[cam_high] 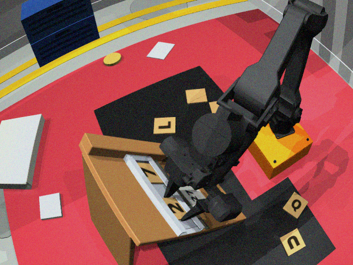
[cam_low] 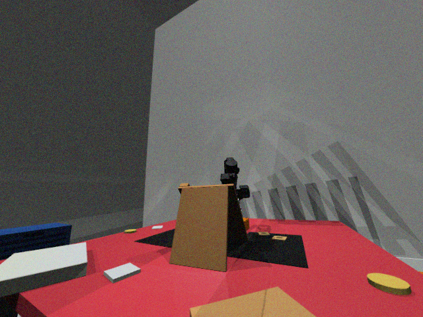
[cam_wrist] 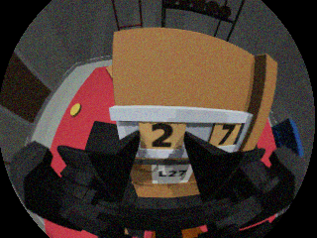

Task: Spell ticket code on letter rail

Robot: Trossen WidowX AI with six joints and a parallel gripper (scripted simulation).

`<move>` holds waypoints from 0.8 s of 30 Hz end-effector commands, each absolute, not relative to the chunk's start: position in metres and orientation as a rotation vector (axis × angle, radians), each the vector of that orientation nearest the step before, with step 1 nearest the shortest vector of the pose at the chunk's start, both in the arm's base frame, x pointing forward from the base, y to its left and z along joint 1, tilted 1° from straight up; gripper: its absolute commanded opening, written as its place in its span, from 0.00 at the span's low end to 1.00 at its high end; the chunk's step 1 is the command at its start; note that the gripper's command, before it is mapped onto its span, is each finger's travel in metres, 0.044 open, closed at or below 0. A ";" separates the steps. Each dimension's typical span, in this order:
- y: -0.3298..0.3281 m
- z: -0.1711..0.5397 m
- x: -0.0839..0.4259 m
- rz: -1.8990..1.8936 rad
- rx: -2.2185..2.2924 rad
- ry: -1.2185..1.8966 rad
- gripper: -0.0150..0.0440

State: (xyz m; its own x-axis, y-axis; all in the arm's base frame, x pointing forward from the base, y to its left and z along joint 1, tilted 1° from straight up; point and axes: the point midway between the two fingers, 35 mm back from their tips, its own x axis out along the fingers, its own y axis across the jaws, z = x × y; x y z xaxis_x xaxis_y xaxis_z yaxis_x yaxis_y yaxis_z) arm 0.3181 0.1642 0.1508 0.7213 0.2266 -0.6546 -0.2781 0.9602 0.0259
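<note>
The ticket [cam_high: 193, 194] [cam_wrist: 170, 174] on the board [cam_high: 113, 176] [cam_low: 201, 228] [cam_wrist: 183, 69] reads L27. The 7 tile [cam_high: 149, 171] [cam_wrist: 225, 134] sits in the pale rail [cam_high: 154, 197] [cam_wrist: 173, 113] at its right end in the wrist view. The 2 tile [cam_high: 174, 207] [cam_wrist: 161, 135] is in the rail left of it, upright, with a gap between them. My gripper [cam_high: 174, 208] [cam_wrist: 161, 134] is shut on the 2 tile, a fingertip at each side. The L tile [cam_high: 164, 125] lies on the black mat [cam_high: 125, 114]. The exterior view shows only the board's back.
The Q tile [cam_high: 295, 204] and U tile [cam_high: 292, 242] lie on the mat's near part. Two tiles showing no letter, one [cam_high: 196, 95] partly beside my arm, lie beyond the L tile. A yellow disc [cam_high: 112, 58], white cards and a large white block [cam_high: 18, 150] lie around the board.
</note>
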 end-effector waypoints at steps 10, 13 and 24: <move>0.157 0.151 0.320 0.284 -0.081 0.713 0.25; 0.156 0.151 0.321 0.284 -0.081 0.713 0.25; 0.149 0.151 0.323 0.283 -0.082 0.712 0.25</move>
